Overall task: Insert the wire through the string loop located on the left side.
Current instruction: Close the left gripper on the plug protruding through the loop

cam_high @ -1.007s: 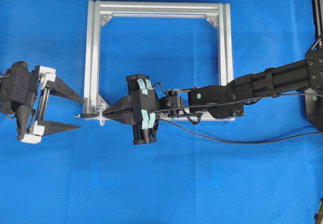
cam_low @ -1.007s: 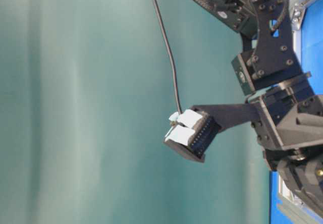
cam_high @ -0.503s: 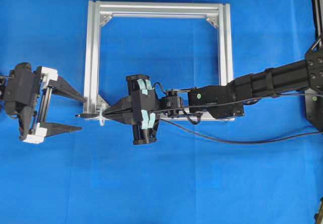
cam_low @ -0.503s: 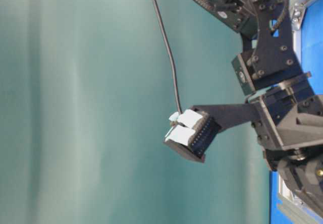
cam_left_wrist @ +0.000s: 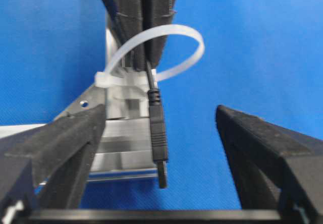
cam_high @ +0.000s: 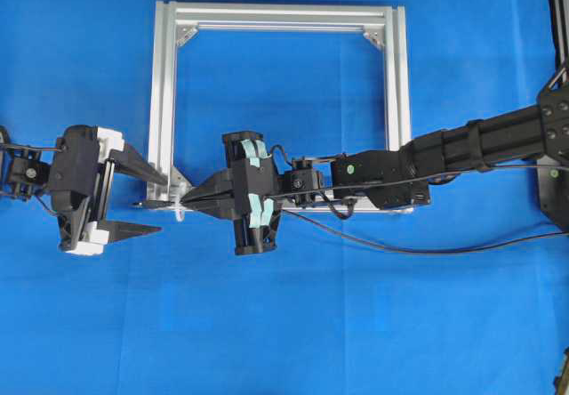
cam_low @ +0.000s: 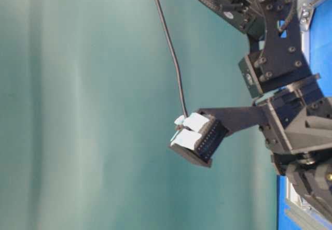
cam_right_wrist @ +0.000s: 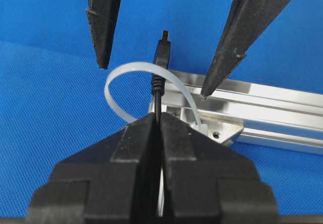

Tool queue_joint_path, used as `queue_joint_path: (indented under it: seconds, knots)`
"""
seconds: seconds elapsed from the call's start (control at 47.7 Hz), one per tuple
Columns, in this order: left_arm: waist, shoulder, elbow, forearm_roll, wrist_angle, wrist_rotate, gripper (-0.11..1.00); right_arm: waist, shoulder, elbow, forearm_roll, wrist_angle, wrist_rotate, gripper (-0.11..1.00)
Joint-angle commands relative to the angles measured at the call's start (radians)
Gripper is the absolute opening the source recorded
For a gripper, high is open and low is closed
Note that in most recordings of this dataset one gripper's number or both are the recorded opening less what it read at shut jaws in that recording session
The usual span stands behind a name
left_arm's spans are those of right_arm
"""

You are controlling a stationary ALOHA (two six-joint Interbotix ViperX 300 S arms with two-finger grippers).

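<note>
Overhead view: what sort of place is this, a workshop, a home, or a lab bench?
Most likely a robotics lab bench: a plain blue tabletop, a bare aluminium frame as test fixture, and two black robot arms, left gripper and right gripper, working over it.

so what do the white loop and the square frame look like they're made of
The thin white string loop looks like translucent, glossy plastic: a flat band with a small locking head, much like a cable tie rather than cord. The square silver frame looks like brushed aluminium extrusion: matte metallic sheen, lengthwise grooves, bolted corner brackets.
</note>
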Motion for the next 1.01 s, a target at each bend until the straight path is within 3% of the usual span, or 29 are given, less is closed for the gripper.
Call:
queue_joint_path:
  seconds: [0.0, 0.755, 0.839, 0.986]
  knots:
    - [0.005, -0.006, -0.009, 0.003, -0.009, 0.002, 0.84, -0.002, -0.026, -0.012, 0.003, -0.003, 0.002, 0.0]
    - [0.006, -0.005, -0.015, 0.003, 0.006, -0.002, 0.79, -0.002, -0.026, -0.012, 0.003, -0.003, 0.002, 0.0]
    - [0.006, -0.005, -0.018, 0.003, 0.035, -0.002, 0.68, -0.002, -0.026, -0.012, 0.003, -0.005, 0.002, 0.0]
    - [0.011, -0.005, -0.029, 0.003, 0.055, -0.003, 0.25, -0.002, -0.025, -0.012, 0.003, -0.006, 0.002, 0.0]
